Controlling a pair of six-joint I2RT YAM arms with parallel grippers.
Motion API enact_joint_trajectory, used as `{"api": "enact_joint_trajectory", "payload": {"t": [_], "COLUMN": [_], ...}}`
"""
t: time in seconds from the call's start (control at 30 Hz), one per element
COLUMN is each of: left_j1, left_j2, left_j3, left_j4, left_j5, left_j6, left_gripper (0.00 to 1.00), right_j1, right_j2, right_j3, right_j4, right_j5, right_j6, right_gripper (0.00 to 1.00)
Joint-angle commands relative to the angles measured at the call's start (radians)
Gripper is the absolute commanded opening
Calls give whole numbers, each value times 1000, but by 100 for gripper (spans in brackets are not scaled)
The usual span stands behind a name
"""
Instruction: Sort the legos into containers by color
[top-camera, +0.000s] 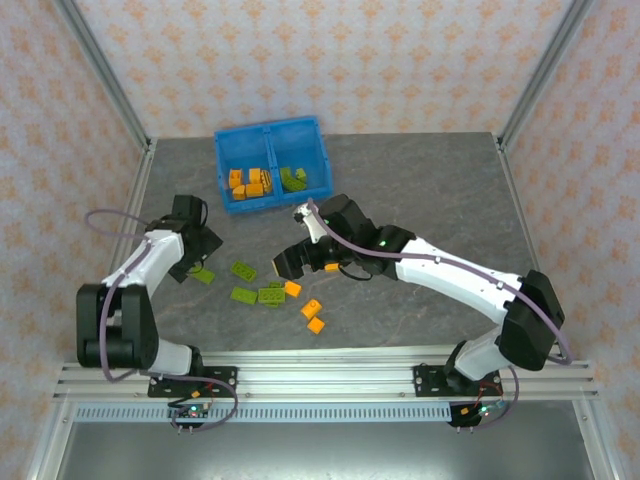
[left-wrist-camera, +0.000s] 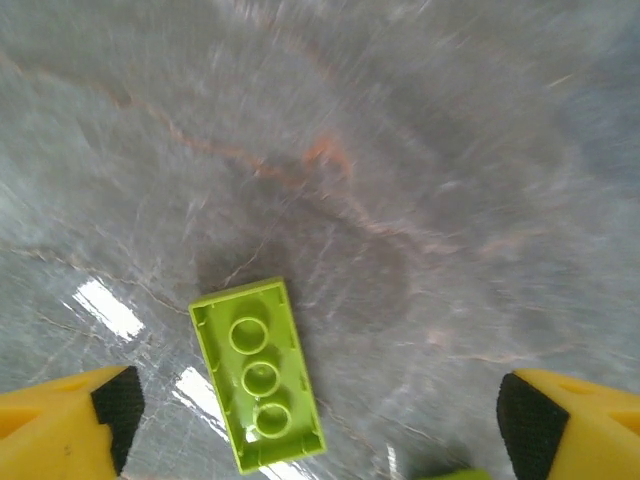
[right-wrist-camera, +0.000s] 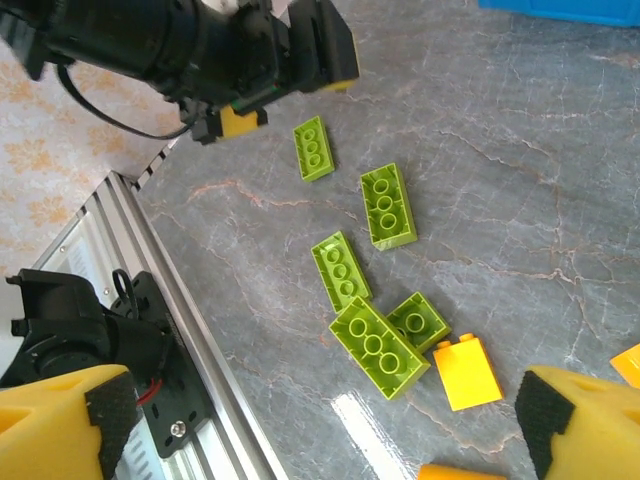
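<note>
Closest to the overhead camera are my two arm bases on the rail at the table's near edge, and from there both arms reach out over the grey table (top-camera: 430, 170). My left gripper (top-camera: 192, 258) hangs low near the left edge with its jaws spread wide and nothing in them. My right gripper (right-wrist-camera: 320, 410) is over the middle of the table, jaws just as wide and equally empty. The blue bin (top-camera: 219, 170) sits toward the far edge, a little left of centre. Its left compartment (top-camera: 226, 192) holds orange bricks and its right compartment (top-camera: 318, 165) holds green ones, so part of the sorting is done. The loose legos (top-camera: 271, 295) lie between my grippers, nearer the near edge: green ones to the left and a few orange ones (top-camera: 311, 308) to the right. One green brick (left-wrist-camera: 258, 375) lies flat directly under my left gripper with its hollow underside and row of three tubes facing up. It sits between the fingers but closer to the one at the left of that view, and its long axis runs roughly across the closing line. I judge these bricks to be light, rigid and glossy. They won't crush, but one could skate on this smooth top if a single finger reaches it first. I'd centre the gripper over the brick and bring the tips down close to the table. Then I'd pinch the two long, flat side walls across the short width, at mid-length, never by the tubes.
</note>
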Motion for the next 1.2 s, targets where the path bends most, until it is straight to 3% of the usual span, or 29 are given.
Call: {"api": "enact_joint_trajectory", "payload": {"t": [0.0,0.13,0.4,0.53,0.67,0.77,0.83,0.97,1.07,1.17], "left_j1": [9,10,21,26,29,23,-8,-155,-260,-375], "left_j2": [46,75,131,135,88,-24,-121,-247,-230,-116], "left_j3": [-35,-51,-80,-97,-104,-92,-61,70,186,339], "left_j4": [38,61,96,106,90,61,29,-26,-2,-8], "left_j5": [57,38,30,42,49,74,69,-12,-31,-106], "left_j6": [-50,-67,-63,-63,-52,-20,2,42,71,113], "left_gripper": [90,83,54,44,31,29,29,29,28,25], "right_j1": [11,11,15,17,17,17,17,17,17,17], "right_j2": [3,0,-4,-4,-9,-29,-53,-100,-133,-168], "right_j3": [0,2,3,3,5,-4,-18,-54,-84,-116], "right_j4": [39,15,14,20,15,12,25,76,112,128], "right_j5": [32,53,80,88,130,191,230,299,381,455], "right_j6": [32,28,41,51,75,102,120,166,210,240], "right_gripper": [100,99,99,99,100,99,99,99,99,99]}}
